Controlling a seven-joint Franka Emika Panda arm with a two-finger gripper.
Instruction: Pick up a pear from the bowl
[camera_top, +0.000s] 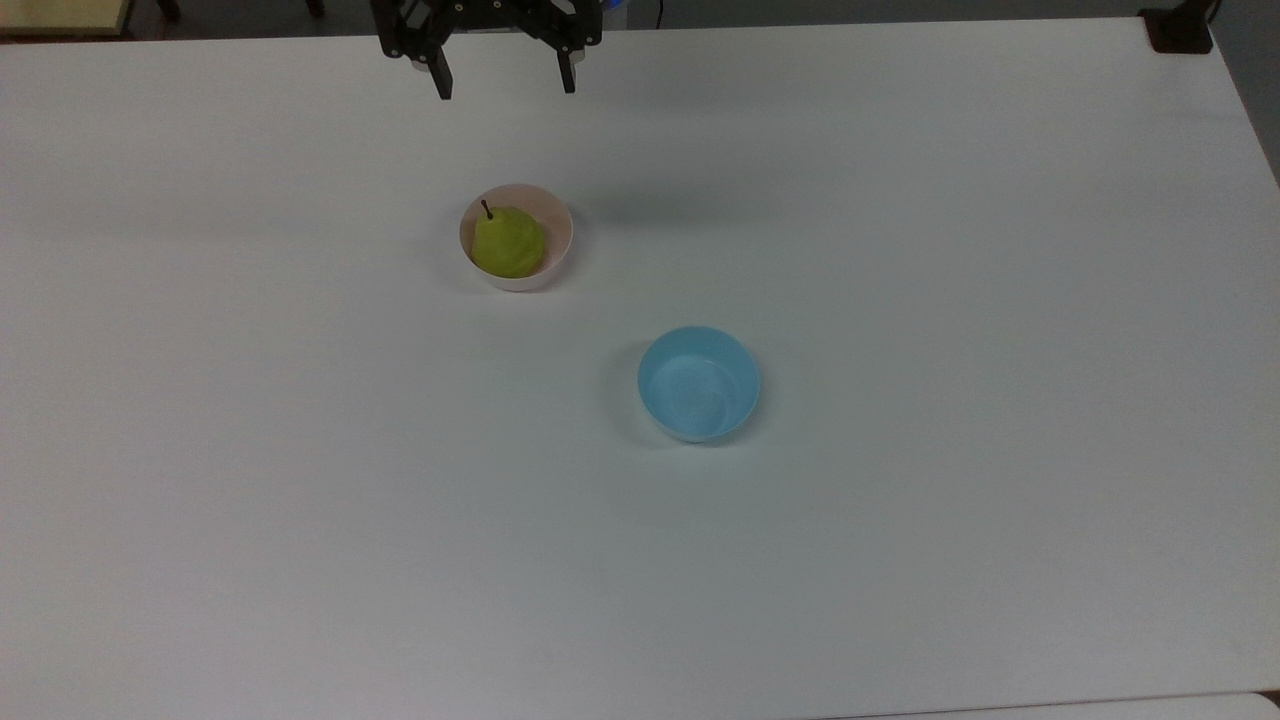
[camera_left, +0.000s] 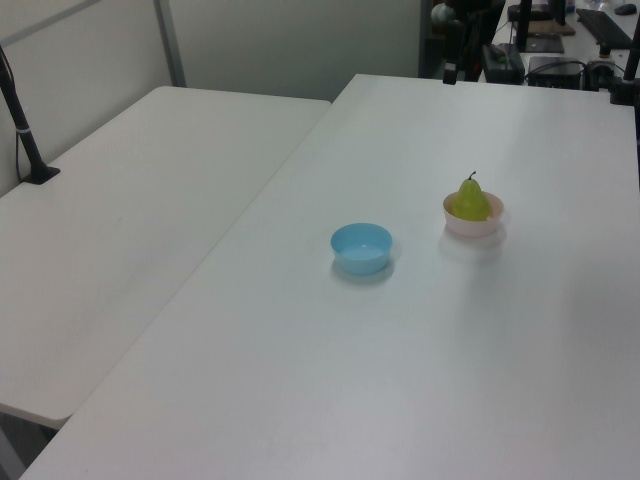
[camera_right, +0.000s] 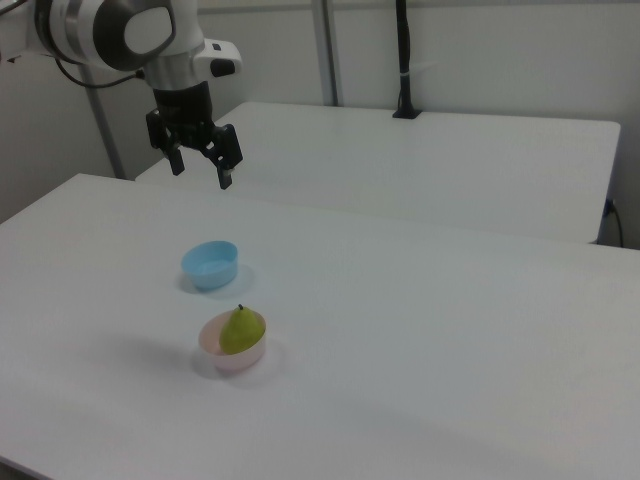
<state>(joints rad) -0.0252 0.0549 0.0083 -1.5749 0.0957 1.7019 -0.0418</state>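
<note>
A small yellow-green pear (camera_top: 507, 243) with a dark stem stands upright in the pale pink bowl (camera_top: 561, 228), a little toward the top view's upper left of the table's middle. The left view shows the same pear (camera_left: 472, 199) poking above the bowl (camera_left: 473, 225); in the right view the pear (camera_right: 241, 330) and bowl (camera_right: 235, 361) lie near the front. My gripper (camera_top: 505, 90) hangs open and empty at the top view's upper edge, beyond the bowl. In the right view the gripper (camera_right: 202, 175) is high above the table, apart from the pear.
A light blue bowl (camera_top: 699, 384) sits empty toward the top view's lower right of the pink one, also visible as the blue bowl (camera_left: 361, 247) (camera_right: 210, 264). A second white table (camera_left: 150, 200) adjoins, with a black clamped post (camera_left: 25, 130). A black clamp (camera_top: 1180, 30) grips the table corner.
</note>
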